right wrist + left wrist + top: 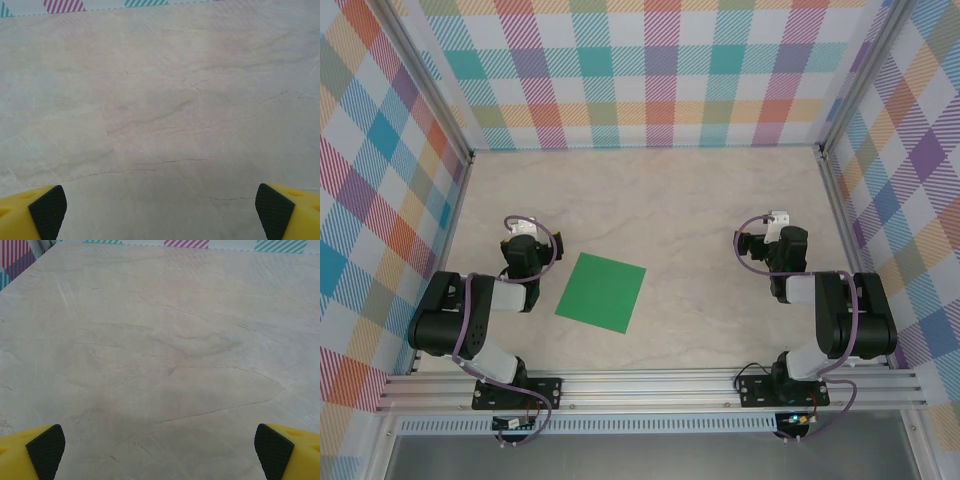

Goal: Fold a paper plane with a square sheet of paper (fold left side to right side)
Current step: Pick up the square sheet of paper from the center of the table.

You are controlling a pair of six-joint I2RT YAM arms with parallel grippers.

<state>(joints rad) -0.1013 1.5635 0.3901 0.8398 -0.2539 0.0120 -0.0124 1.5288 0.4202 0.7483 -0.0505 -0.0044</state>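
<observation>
The square sheet of paper (pixel 601 291), bright green, lies flat and unfolded on the marble-patterned table (pixel 700 200), turned slightly, between the two arms and nearer the left one. No paper plane is in view. My left gripper (pixel 523 240) rests just left of the sheet's far-left corner, apart from it. In the left wrist view its yellow fingers with black pads (pixel 46 450) stand wide, so the gripper (pixel 160 452) is open over bare table. My right gripper (pixel 770 238) sits well to the right of the sheet. It (pixel 160 212) is open too, its pads (pixel 274 210) far apart.
Plaid walls (pixel 650 80) close in the back and both sides, with metal corner posts (pixel 835 150). An aluminium rail (pixel 650 388) carrying both arm bases runs along the near edge. Bare tabletop stretches beyond the grippers to the back wall.
</observation>
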